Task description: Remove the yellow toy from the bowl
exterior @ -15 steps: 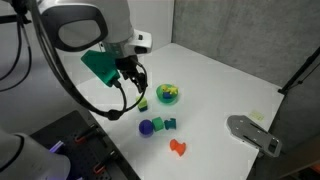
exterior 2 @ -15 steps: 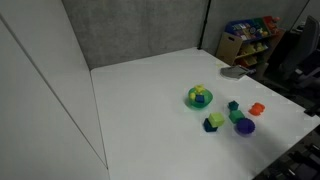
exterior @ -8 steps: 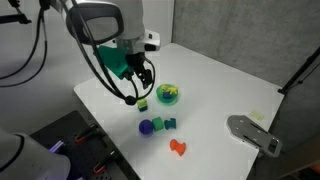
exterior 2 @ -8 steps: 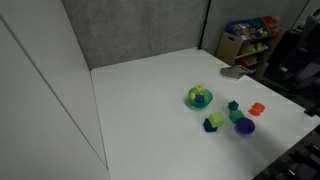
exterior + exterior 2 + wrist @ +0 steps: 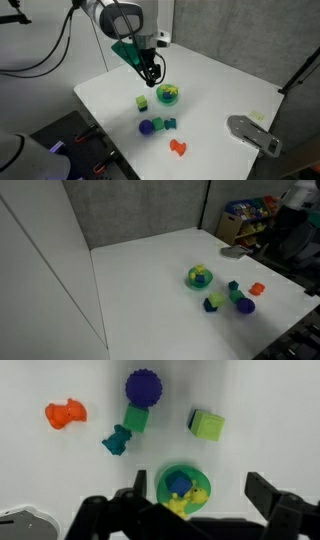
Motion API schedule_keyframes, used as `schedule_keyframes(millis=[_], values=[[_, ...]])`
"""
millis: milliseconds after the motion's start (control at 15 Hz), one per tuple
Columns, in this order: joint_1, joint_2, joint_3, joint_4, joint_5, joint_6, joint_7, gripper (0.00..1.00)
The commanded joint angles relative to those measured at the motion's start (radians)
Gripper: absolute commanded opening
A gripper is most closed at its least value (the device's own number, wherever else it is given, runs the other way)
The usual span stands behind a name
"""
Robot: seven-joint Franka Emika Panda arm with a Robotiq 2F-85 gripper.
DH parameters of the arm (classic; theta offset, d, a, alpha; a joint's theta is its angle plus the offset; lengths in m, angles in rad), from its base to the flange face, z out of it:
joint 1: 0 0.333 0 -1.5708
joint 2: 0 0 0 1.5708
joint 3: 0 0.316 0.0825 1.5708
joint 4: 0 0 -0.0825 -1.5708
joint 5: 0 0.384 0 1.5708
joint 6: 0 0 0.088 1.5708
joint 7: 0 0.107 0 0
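The bowl (image 5: pixel 163 478) is small, round and bright green, and shows in both exterior views (image 5: pixel 168 97) (image 5: pixel 199 279). In it lie the yellow toy (image 5: pixel 192 499) and a blue block (image 5: pixel 177 483). The yellow toy also shows in an exterior view (image 5: pixel 198 271). My gripper (image 5: pixel 199 486) is open and empty, above the table. In the wrist view the bowl sits just inside its left finger. In an exterior view the gripper (image 5: pixel 151 73) hangs just above and left of the bowl. The gripper shows at the upper right edge of the exterior view that looks along the wall.
Near the bowl lie a lime-green block (image 5: pixel 207 425) (image 5: pixel 142 102), a purple ball (image 5: pixel 143 387) (image 5: pixel 146 127), a green block (image 5: pixel 136 419), a teal piece (image 5: pixel 117 439) and an orange piece (image 5: pixel 63 413) (image 5: pixel 179 147). A grey device (image 5: pixel 253 133) lies at the table's edge.
My arm has moved a little closer to the bowl. The toys and bowl have not moved.
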State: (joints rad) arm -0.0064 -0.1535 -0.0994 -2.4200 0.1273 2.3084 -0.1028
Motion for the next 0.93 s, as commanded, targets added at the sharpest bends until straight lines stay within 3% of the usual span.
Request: schedule_keyframes(millis=[0, 667, 867], values=[[-0.004, 0.145, 0.034, 0.152, -0.005, -0.033, 0.077, 1.0], [0.017, 0.508, 0.067, 0.467, -0.078, -0.029, 0.203, 1.0], [0.04, 0.602, 0.053, 0.54, -0.167, -0.017, 0.225, 1.0]])
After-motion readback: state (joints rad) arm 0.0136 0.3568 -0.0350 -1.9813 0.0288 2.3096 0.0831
